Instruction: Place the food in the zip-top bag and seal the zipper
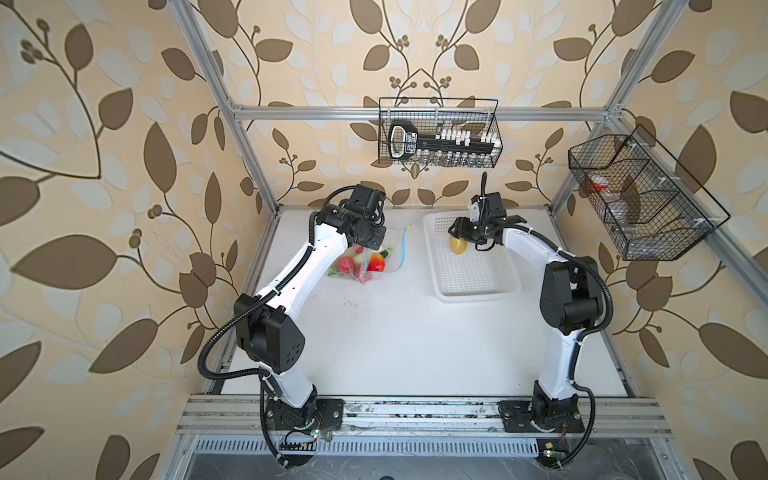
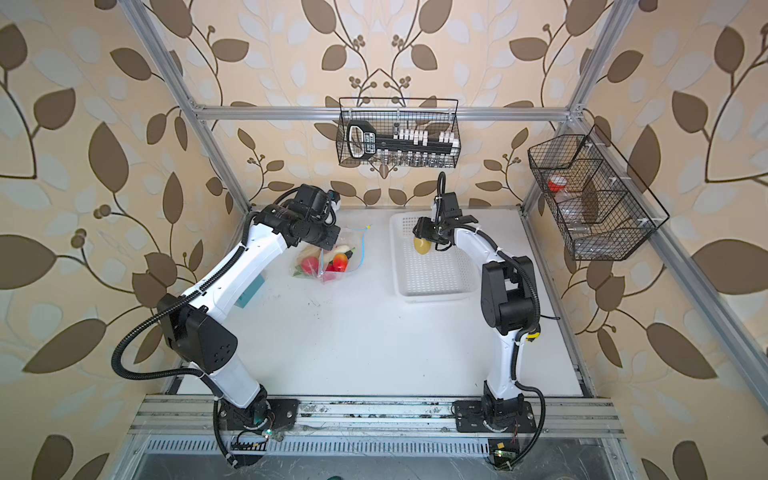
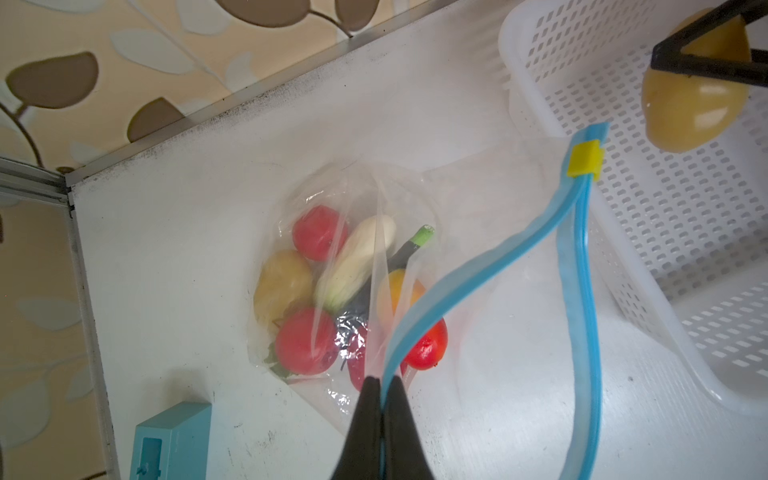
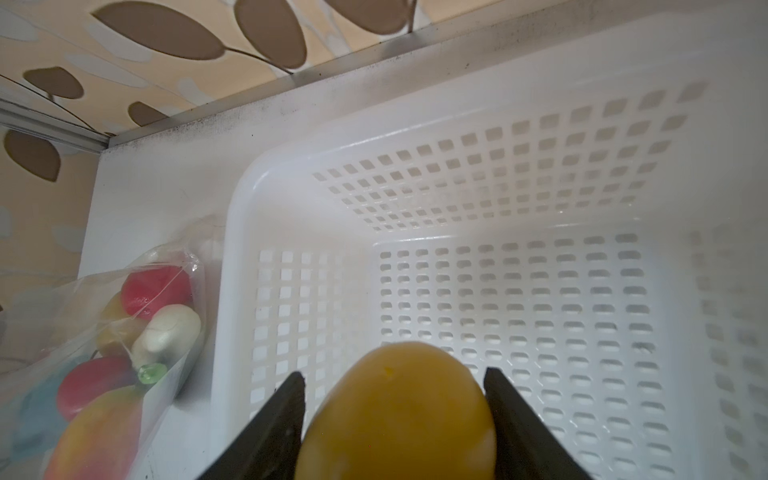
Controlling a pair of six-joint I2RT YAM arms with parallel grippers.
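The left gripper (image 3: 381,380) is seen clamped tight on one lip of the zipper (image 3: 478,266), and that blue strip is lifted while the zip-top bag (image 3: 316,187) lies on the white table (image 1: 395,332), just beside the white perforated basket (image 4: 498,166). The mouth is seen gaping: the two blue strips are parted and are joined only at the yellow slider (image 3: 585,160). Inside the bag a potato (image 3: 282,282), two red tomatoes (image 3: 318,232), a white-green cabbage (image 3: 357,262), a dark eggplant (image 3: 409,245) and a red-yellow mango (image 3: 428,345) are piled together. Over at the basket, the right gripper (image 4: 395,386) is set astride the second potato (image 4: 399,424): one finger is pressed to its side, a sliver of gap is shown at the other tip, so a firm grip cannot be told. A teal box (image 3: 170,440) is found on the table near the bag. On the back wall a wire basket (image 1: 492,120) is hung with a black handled tool (image 1: 409,146) inside; its label is too small to be read.
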